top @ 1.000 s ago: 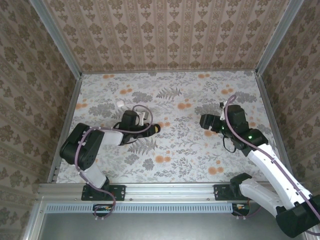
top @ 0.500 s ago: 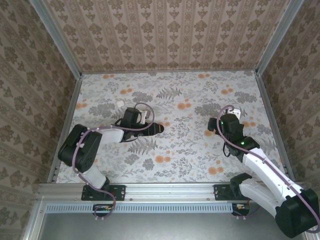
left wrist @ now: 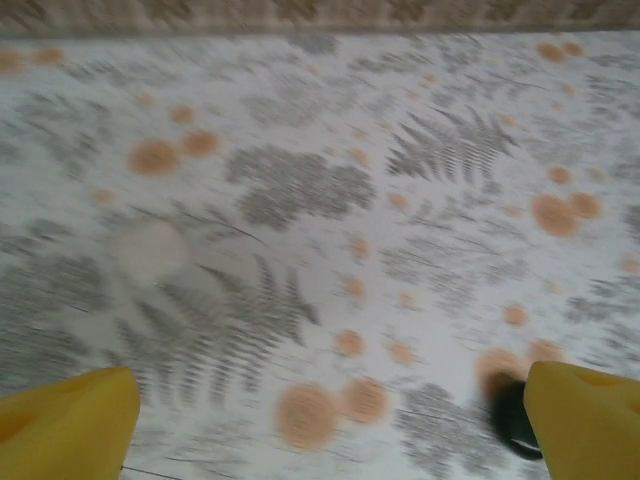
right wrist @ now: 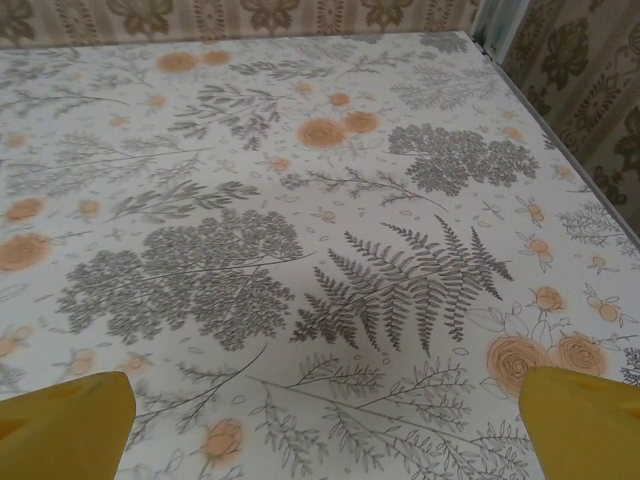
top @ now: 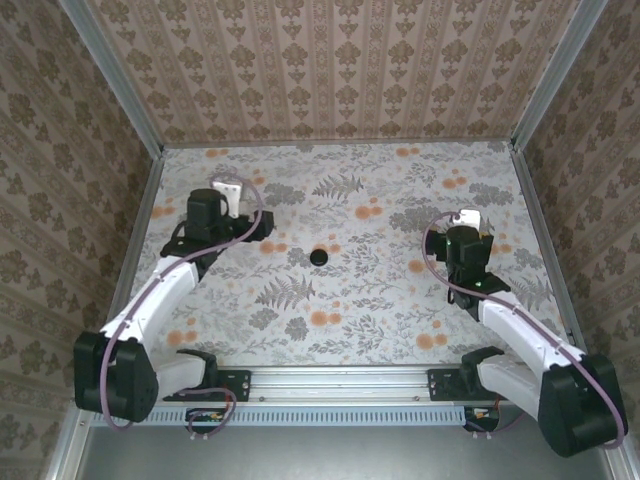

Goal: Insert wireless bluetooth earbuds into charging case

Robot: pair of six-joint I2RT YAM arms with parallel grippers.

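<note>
Floral table (top: 380,290), patterned walls (top: 330,70)

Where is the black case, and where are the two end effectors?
Case (top: 318,257): top view, middle of its black top.
Left end effector (left wrist: 330,405): left wrist view, midway between its yellow fingertips.
Right end effector (right wrist: 325,400): right wrist view, midway between its yellow fingertips.

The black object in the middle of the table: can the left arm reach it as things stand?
Probably yes. The black object lies alone on the bare table, the left fingers are open, and nothing stands between them.
</note>
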